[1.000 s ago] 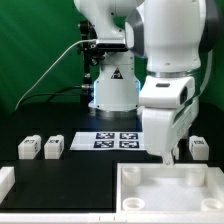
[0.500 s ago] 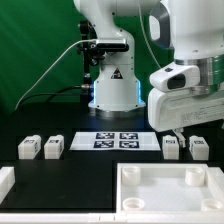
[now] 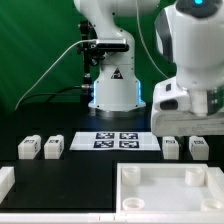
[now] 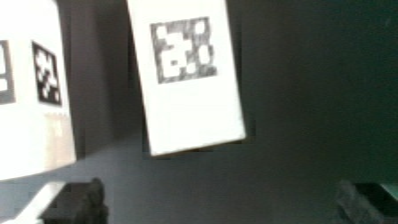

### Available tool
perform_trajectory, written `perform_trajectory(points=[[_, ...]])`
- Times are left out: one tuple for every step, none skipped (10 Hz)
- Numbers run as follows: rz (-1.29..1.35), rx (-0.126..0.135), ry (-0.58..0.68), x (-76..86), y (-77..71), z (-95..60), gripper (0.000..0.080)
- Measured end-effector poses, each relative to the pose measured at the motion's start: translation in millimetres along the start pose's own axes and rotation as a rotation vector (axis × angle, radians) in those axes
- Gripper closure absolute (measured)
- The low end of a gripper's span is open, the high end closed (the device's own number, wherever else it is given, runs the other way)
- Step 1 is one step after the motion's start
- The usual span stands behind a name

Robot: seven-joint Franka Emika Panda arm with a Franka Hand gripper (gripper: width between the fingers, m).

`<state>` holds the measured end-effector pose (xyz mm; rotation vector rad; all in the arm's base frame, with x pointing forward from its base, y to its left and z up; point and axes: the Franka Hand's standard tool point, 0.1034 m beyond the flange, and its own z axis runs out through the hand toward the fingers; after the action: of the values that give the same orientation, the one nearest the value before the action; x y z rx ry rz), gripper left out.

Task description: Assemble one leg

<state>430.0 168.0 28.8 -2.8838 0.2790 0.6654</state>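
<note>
The task looks barely begun. All four small white tagged pieces lie loose on the dark tabletop (image 3: 70,172). Two spare legs (image 3: 52,146) sit toward the exterior view's left edge. The right-hand pair (image 3: 171,147) sits near its right edge, just past the marker board (image 3: 115,140).

The hand (image 4: 217,203) hovers above that pair, its fingers (image 4: 71,202) spread wide with nothing between them. In the wrist view the leg (image 4: 192,90) lies on the tabletop roughly centred, untouched, with its neighbour (image 4: 36,95) close beside it. Which of the right-hand pair it is cannot be told.

The large white tray (image 3: 122,190) at the near right corner shows no leg fitted. Judging by this, lowering, gripping, carrying and seating the leg all remain.
</note>
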Motion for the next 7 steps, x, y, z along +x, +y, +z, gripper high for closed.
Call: perform_trajectory(points=[[0.0,-0.007,-0.113,-0.7,-3.9,-0.1,0.015],[-0.024,-0.012,-0.222,-2.0,-1.8,-0.5,0.015],[-0.064,-0.007,-0.3,0.3,4.0,-1.9,0.015],[-0.058,-0.006,-0.316,3.5,3.9,-0.6,0.015],[-0.06,-0.006,-0.315,3.3,3.2,-0.2,0.015],[-0.06,-0.007,-0.316,3.2,3.3,-0.1,0.015],[-0.059,-0.01,-0.323,-0.1,3.4,2.8,0.015]])
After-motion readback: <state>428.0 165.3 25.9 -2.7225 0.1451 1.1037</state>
